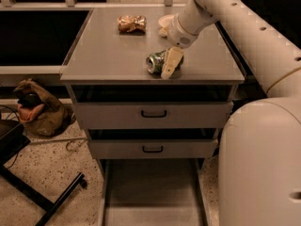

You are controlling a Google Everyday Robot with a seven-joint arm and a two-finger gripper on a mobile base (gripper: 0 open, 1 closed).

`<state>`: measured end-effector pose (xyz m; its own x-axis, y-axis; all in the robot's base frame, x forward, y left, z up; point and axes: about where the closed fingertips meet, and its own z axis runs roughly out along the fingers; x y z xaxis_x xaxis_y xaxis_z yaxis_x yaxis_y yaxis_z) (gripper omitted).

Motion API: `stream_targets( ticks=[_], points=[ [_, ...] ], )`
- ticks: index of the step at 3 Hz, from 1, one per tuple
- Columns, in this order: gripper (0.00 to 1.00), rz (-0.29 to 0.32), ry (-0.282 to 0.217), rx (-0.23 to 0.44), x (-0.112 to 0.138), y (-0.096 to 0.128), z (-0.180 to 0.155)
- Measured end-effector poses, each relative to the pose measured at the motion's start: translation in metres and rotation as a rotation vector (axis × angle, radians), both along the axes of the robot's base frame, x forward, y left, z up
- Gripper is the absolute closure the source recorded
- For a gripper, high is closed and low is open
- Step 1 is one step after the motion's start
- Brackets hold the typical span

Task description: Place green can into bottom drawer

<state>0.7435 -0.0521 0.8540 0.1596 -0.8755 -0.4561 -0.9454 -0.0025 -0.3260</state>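
Note:
The green can [155,61] lies on its side on the grey cabinet top [108,55], near the front edge. My gripper [162,68] reaches down from the upper right and sits around the can's right end, with one cream finger [170,62] pressed against its near side; the other is visible behind the can. The can still rests on the top. The bottom drawer [153,192] is pulled out below, showing a bare grey floor.
A golden-brown snack packet [131,23] and a pale bowl [166,21] sit at the back of the top. Two shallower drawers [153,114] are above the bottom one. My white body [261,164] fills the right. A brown bag [37,108] and black chair legs [42,197] are at left.

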Motion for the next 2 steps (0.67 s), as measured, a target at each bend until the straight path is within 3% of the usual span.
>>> stream_targets(
  ticks=[2],
  points=[
    [0.41,0.000,0.000,0.000,0.0000,0.0000,0.0000]
  ],
)
